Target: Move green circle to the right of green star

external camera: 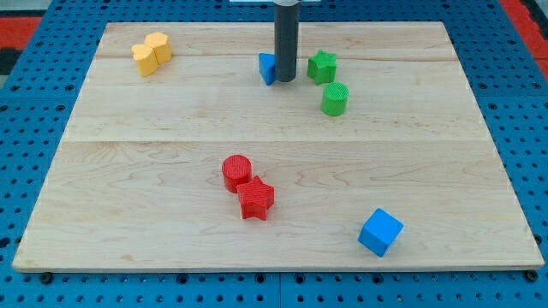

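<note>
The green circle (335, 98) stands near the view's top, just below and slightly right of the green star (322, 66); the two are close, nearly touching. My tip (285, 80) is the lower end of the dark rod coming down from the view's top. It is left of the green star and up-left of the green circle, right next to a blue block (268, 68) that it partly hides.
Yellow blocks (151, 53) sit at the top left. A red circle (236, 172) and a red star (255, 198) touch near the bottom centre. A blue cube (380, 231) lies at the bottom right. The wooden board (128, 171) rests on a blue pegboard.
</note>
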{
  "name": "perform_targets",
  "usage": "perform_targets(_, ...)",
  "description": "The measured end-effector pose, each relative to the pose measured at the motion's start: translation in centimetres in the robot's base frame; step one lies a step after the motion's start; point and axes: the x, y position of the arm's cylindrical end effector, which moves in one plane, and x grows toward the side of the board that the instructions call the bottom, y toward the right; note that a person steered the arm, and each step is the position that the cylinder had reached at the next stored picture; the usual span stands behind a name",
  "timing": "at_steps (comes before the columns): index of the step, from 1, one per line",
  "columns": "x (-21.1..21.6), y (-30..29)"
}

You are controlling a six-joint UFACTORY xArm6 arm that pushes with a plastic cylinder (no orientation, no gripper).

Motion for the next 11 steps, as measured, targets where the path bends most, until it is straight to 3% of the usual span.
perform_targets(3,1.4,-2.5)
perform_targets(5,8.6,1.8)
perform_targets(8,5.7,9.9)
perform_targets(11,4.6,7.7)
